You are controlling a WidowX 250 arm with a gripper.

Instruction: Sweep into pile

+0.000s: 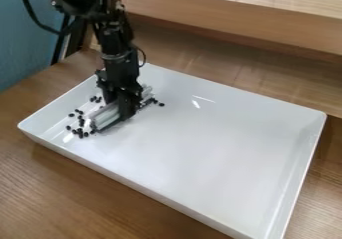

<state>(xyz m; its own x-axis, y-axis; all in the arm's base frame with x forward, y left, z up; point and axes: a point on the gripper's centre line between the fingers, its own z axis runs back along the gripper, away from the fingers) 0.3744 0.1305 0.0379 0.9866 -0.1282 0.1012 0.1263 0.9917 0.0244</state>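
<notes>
The black 2-finger gripper [119, 108] clamps the long, stiff-looking pale bar [103, 117] mid-length, likely steadiest for pushing light, oval black beans [80, 133].

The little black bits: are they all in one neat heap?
No, the bits lie scattered in the white tray, around both ends of the pale sweeping tool.

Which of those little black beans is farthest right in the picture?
The black bean on the tray, at the outer end of the few beans right of the gripper; most others lie left of it.
</notes>
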